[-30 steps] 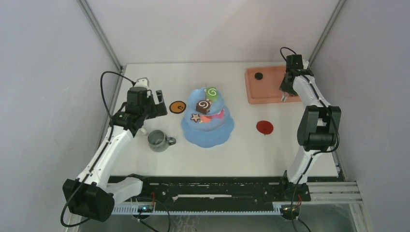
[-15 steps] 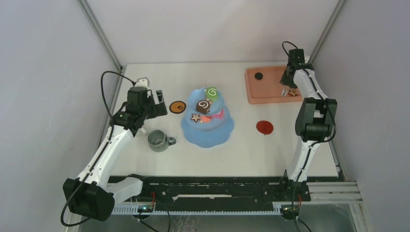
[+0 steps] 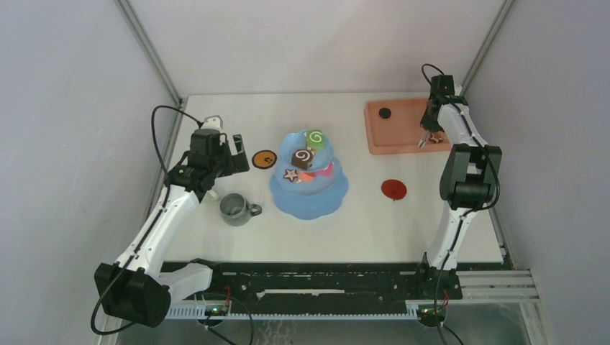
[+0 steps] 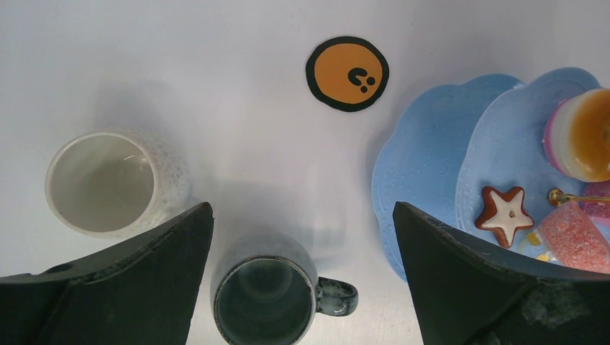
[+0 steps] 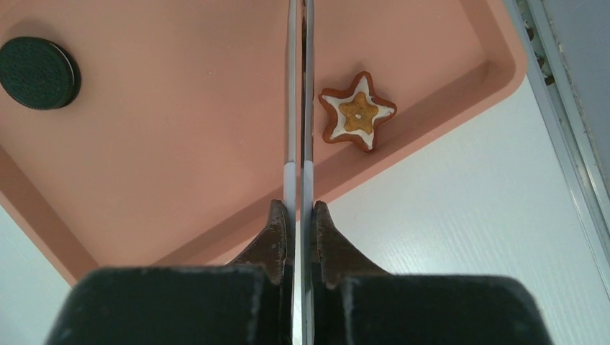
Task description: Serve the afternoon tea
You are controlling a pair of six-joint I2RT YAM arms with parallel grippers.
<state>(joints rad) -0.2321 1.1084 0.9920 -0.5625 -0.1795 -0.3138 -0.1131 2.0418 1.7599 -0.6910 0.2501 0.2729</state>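
Observation:
The light blue cake stand (image 3: 309, 194) stands mid-table with swirl rolls and a star cookie on its tiers; its edge also shows in the left wrist view (image 4: 424, 172). My left gripper (image 3: 231, 152) is open and empty above a grey-green mug (image 4: 266, 302) and a white mug (image 4: 108, 180). My right gripper (image 5: 299, 208) is shut on the long metal tongs (image 5: 298, 108), whose arms are pressed together over the salmon-pink tray (image 5: 180, 144). A star cookie (image 5: 357, 111) lies on the tray just right of the tongs, not held.
An orange disc with a black rim (image 3: 265, 159) lies left of the stand. A red disc (image 3: 393, 189) lies right of the stand. A black round cookie (image 5: 39, 73) sits in the tray's far left corner. Cage posts and walls close in both sides.
My right wrist has shifted a little right and back over the tray. The star cookie now shows on the tray beside the tongs' tips. The left arm has not moved.

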